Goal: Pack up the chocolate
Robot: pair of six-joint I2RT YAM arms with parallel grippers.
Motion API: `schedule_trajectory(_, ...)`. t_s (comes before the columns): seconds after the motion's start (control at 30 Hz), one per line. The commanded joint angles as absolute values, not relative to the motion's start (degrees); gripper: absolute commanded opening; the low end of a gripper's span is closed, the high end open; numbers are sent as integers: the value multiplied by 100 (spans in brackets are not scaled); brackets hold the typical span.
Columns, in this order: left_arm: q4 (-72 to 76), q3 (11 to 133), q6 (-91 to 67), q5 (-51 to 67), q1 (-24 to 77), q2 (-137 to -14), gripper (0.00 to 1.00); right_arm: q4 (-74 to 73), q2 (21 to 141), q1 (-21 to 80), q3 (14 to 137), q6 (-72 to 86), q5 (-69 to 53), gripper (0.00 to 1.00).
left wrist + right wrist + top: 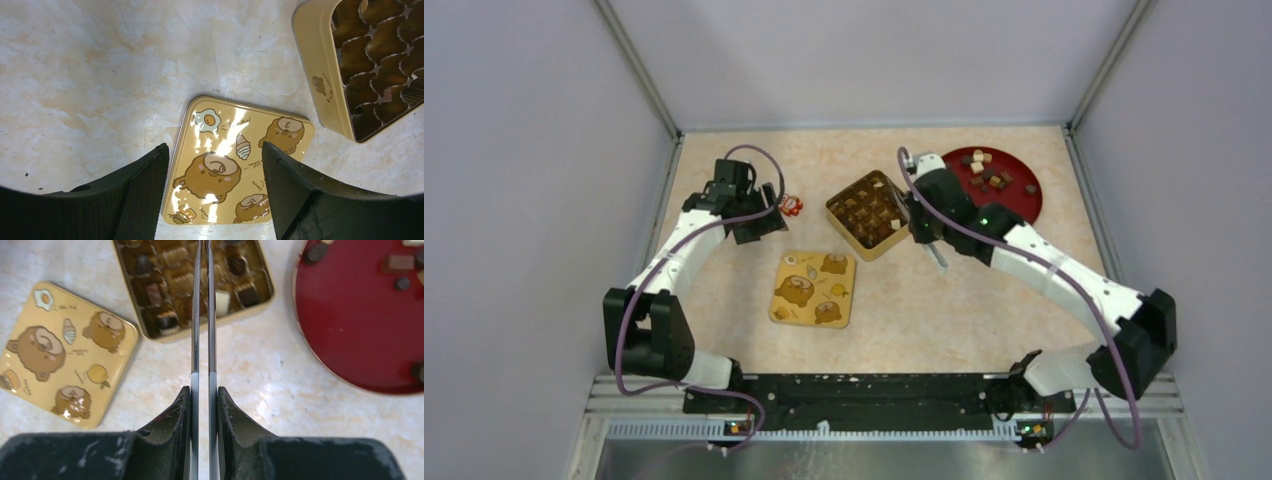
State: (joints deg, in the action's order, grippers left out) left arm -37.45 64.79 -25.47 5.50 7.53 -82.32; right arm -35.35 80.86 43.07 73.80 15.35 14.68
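Note:
Chocolate pieces (990,178) lie scattered on a dark red plate (1028,205) at the back right. More chocolate (165,320) fills cells of the open yellow tin (864,213), among them a white piece (221,302). My right gripper (204,390) is shut on metal tweezers (202,315), whose thin blades reach out over the tin's near cells; nothing shows between the blades. In the top view the right gripper (924,232) sits just right of the tin. My left gripper (215,150) is open and holds nothing, hovering above the yellow lid (235,160).
The square lid (814,288) with bear pictures lies flat in front of the tin. A small red-and-white wrapped sweet (792,207) sits by the left gripper (759,222). Grey walls enclose the table on three sides.

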Motion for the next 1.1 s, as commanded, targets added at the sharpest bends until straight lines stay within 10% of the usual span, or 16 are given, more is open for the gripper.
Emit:
schedule_trajectory(0.0, -3540, 6400, -2495, 712, 721, -8036, 73, -3595, 7017, 4333, 6598, 1789, 2234, 4)
schedule_trajectory(0.8, -3448, 6270, -2651, 1000, 721, -8099, 73, -2727, 5689, 4342, 3956, 2659, 2272, 9)
schedule_trajectory(1.07, -3459, 6168, -2603, 993, 721, -7934, 74, -1390, 6215, 4342, 3366, 2562, 2326, 29)
